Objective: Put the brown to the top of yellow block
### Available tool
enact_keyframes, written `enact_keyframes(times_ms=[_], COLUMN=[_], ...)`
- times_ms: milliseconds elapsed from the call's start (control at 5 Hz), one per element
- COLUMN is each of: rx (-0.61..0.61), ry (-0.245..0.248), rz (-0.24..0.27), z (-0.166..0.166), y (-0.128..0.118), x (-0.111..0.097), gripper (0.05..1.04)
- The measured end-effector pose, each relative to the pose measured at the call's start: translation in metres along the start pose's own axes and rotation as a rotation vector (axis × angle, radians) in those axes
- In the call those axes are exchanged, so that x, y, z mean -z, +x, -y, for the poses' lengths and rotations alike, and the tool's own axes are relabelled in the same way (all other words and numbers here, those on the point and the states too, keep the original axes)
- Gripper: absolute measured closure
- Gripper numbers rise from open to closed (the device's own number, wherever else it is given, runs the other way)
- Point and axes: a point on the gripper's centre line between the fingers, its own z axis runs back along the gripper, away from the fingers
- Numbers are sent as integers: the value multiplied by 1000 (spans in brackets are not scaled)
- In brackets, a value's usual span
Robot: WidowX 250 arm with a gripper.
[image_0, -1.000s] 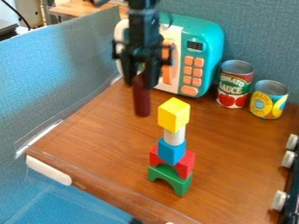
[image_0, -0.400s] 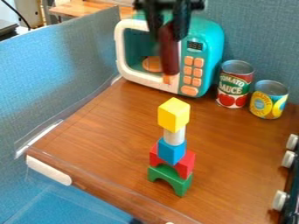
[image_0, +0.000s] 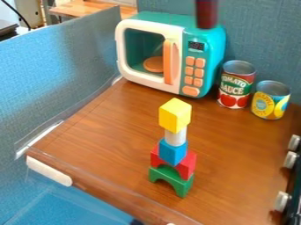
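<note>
And the brown block [image_0: 206, 15] is held up high at the top edge of the camera view, over by the upper right corner of the toy microwave [image_0: 209, 66], well apart from the tower. Beneath it, 5 pieces are stacked on the wooden surface [image_0: 106, 140]: the green arch [image_0: 183, 186] at the bottom, then the red block [image_0: 188, 165], the blue block [image_0: 173, 153], the pale cylinder [image_0: 175, 137], and the yellow block [image_0: 174, 115] up on top. Nothing is rested on that yellow top, so the task is judged unfinished! The brown block is clear of the surface, and that much is done; what is left is for it to be brought over the tower, lowered, set down as piece number 6 and let go, with all 5 below left standing.

As for what is hidden: the upper end of the brown block is cut off by the edge, and its outline is blurred. How the jaws stand, and how firmly the block is gripped, cannot be told. Its height over the yellow block cannot be judged either. The top of the cylinder is covered by the yellow block, so how well that joint is centred is hard to make out.
</note>
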Motion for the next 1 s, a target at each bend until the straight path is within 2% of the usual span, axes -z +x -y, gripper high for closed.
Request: enact_keyframes(times_ms=[200, 400, 600, 800, 1000], rx=[16, 24, 16, 3, 9], ry=[30, 32, 22, 21, 23], rz=[-61, -133, -211, -256, -270], z=[14, 14, 11, 3, 2], y=[-17, -33, -50, -60, -61], x=[-2, 9, 30, 49, 60], gripper=[583, 583, 583, 583, 583])
